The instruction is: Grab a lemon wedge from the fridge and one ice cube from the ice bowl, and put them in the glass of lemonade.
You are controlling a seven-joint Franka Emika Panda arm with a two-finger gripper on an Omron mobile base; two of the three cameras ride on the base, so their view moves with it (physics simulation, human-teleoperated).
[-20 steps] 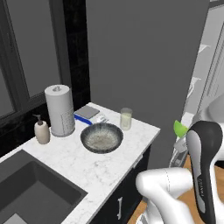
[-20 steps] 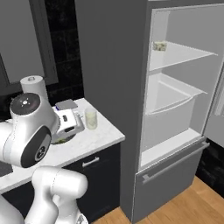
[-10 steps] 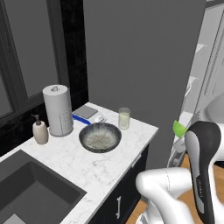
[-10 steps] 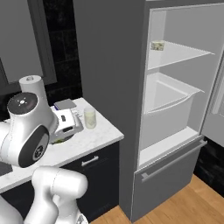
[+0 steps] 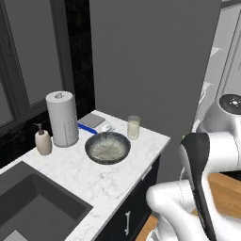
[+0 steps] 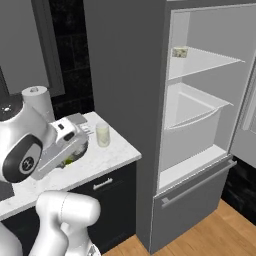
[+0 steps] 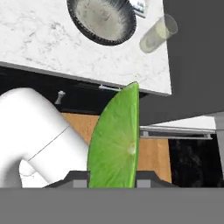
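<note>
Lemon wedge (image 7: 114, 144) sits pinched between the jaws of the gripper (image 7: 113, 177), carried out over the floor short of the counter (image 7: 52, 48). In the hand view, the glass of lemonade (image 7: 157, 34) lies at one o'clock and the ice bowl (image 7: 102, 19) at twelve. Judging by this, the fridge (image 6: 200, 115) trip is done; dropping the wedge and fetching ice remain.

Arm swung toward the counter (image 5: 117, 176) — lemon wedge (image 7: 114, 142) carried along

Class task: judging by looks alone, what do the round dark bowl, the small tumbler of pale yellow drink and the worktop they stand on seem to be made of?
Round dark-grey bowl: matt, perhaps stoneware. Small clear tumbler: see-through, likely glass. White worktop: grey-veined, smooth, marble-like.
</note>
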